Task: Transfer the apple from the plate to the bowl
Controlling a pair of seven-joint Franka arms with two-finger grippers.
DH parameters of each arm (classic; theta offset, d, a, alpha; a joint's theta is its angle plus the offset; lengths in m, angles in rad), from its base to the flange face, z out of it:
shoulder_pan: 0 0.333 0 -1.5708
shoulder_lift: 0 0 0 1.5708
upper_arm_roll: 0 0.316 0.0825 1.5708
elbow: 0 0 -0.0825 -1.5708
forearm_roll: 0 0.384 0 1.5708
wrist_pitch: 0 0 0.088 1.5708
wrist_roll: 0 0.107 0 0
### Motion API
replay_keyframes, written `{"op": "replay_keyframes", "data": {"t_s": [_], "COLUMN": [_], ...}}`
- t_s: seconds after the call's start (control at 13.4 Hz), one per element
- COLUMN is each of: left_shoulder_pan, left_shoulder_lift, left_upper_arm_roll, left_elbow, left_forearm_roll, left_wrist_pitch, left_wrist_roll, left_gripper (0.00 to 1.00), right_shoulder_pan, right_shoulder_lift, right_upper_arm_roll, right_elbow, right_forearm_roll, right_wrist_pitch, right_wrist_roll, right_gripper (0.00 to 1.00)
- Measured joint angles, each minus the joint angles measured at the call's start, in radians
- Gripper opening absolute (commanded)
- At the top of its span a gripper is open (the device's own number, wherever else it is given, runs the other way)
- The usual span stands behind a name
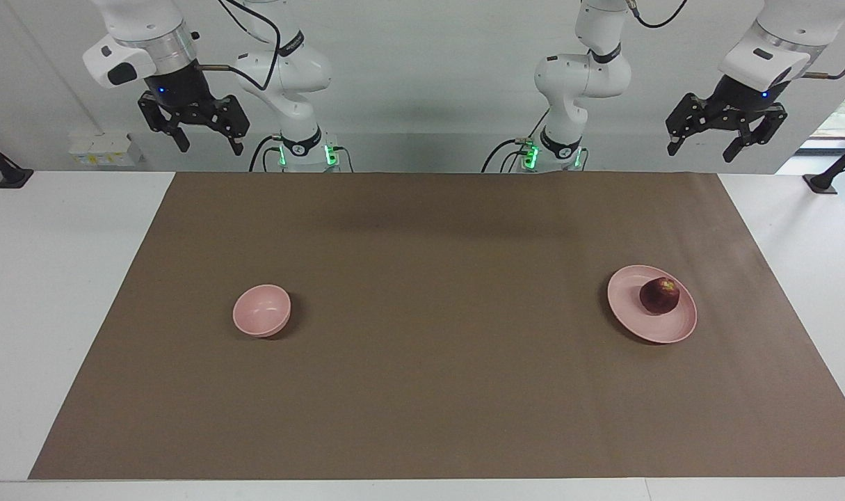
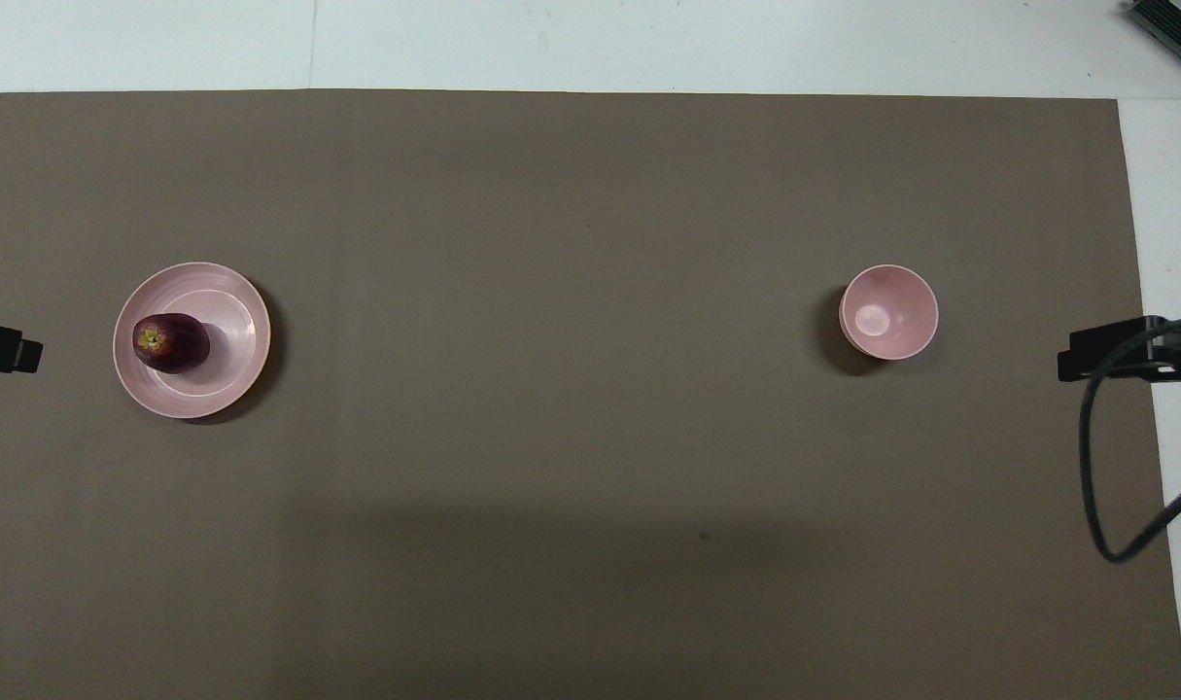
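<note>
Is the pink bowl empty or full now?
Empty. The overhead view shows the bare inside of the bowl; the apple lies on the plate.

Surface: white, wide, seen from both views.
Mat: brown, flat, covers most of the surface.
Wall: pale grey, plain.
Window: bright daylight at the left arm's end.
Sockets: white, low on the wall.

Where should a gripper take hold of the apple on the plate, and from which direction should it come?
Probably from straight above, fingers closing across the widest middle of the apple. It is round, and the low rim of the plate blocks a low sideways approach. The left gripper, open, hangs at that end of the table.
</note>
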Motion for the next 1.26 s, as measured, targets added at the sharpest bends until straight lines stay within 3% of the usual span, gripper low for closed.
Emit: {"op": "replay_keyframes", "data": {"t_s": [1.26], "left_shoulder_pan": [-0.007], "left_shoulder_lift": [-0.004], "left_upper_arm_roll": [-0.013], "left_elbow": [-0.019], "left_forearm_roll": [-0.001], "left_wrist_pitch": [0.035], "left_wrist_roll": [0.001], "left_gripper": [1.00], "right_shoulder_pan": [0.011], "right_shoulder_lift": [0.001], "right_upper_arm_roll": [0.022], "right_elbow": [-0.045], "right_forearm_roll": [0.108], "right_wrist_pitch": [0.045], "right_wrist_roll": [0.000], "right_gripper": [1.00]}}
